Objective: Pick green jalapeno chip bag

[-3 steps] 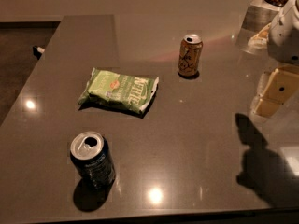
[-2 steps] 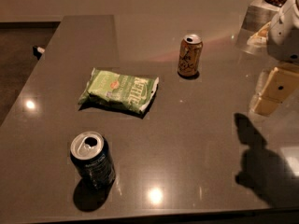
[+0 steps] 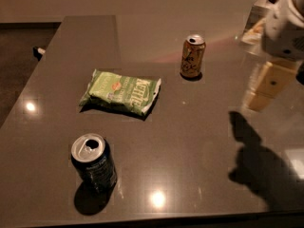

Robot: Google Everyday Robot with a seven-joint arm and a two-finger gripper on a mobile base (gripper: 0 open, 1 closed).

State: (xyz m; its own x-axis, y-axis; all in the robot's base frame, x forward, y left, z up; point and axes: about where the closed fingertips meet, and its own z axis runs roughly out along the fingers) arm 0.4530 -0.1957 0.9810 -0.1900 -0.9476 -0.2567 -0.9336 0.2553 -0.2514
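Two cans (image 3: 192,56) (image 3: 93,162), one green jalapeno chip bag (image 3: 121,91); claw (image 3: 265,88) at right edge, grip unclear.

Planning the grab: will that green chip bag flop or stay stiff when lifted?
The green jalapeno chip bag looks crinkly, so probably light and floppy. Lying flat, it shouldn't roll. The gripper hangs far right, apart from it.

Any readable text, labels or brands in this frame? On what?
"KETTLE": white block letters on the green jalapeno chip bag; blurred, so only a likely reading.
Other print on the bag: too blurred to read.
Gold can: dark markings, unreadable.
Dark can: print unreadable.
Gripper, at the right edge of view: no text visible.
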